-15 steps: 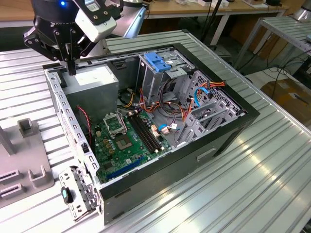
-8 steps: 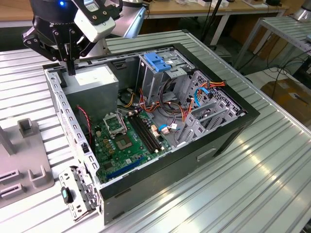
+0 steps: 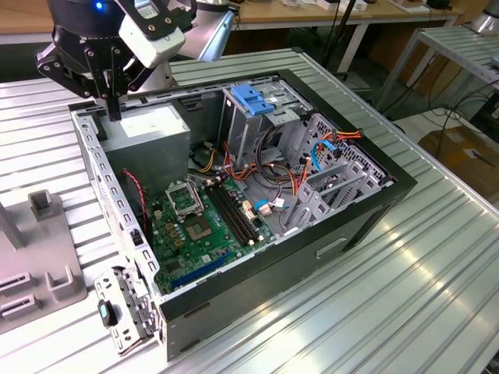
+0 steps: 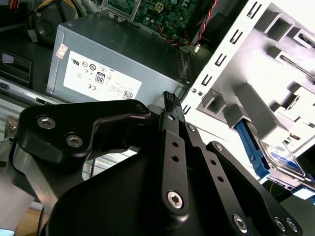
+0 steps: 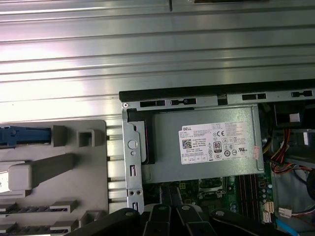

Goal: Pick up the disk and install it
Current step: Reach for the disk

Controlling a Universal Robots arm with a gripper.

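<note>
1. The black two-fingered gripper (image 3: 115, 109) was held over the grey metal box with a white sticker (image 3: 148, 128), at one corner of the open black computer case (image 3: 390, 187).
2. Its fingers (image 4: 170, 98) were seen pressed together, with nothing between them.
3. The flat metal disk with blue side rails (image 4: 285, 158) was seated in a grey plastic holder (image 3: 47, 273) on the ribbed metal worktop (image 3: 351, 312), beside the case and apart from the gripper.
</note>
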